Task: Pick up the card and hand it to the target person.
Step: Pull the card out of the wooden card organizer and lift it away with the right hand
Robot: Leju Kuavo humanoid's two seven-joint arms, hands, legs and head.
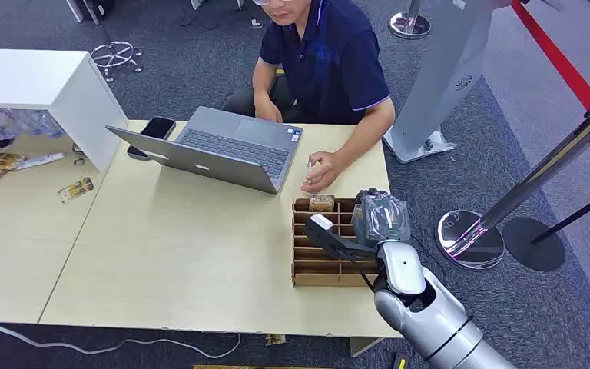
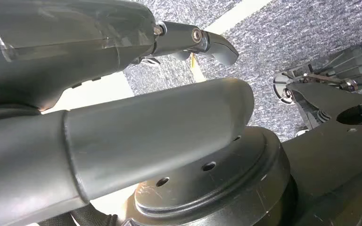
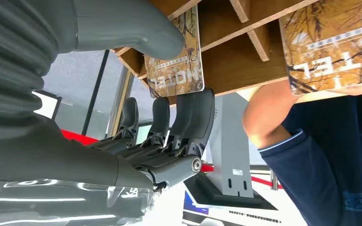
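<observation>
The right robot hand [image 1: 380, 217], at about 5 o'clock in the head view, reaches over a slotted wooden card rack [image 1: 330, 265] near the right edge of the pale surface [image 1: 184, 261]. In the right wrist view its thumb and fingers [image 3: 188, 115] are near, but do not grip, a "HOTEL" card [image 3: 176, 70] standing in the rack; another card [image 3: 332, 47] sits in a farther slot. At 12 o'clock a person [image 1: 323, 61] sits by a laptop [image 1: 215, 150]. The left robot hand [image 2: 122, 80] holds nothing visible; its posture cannot be told.
</observation>
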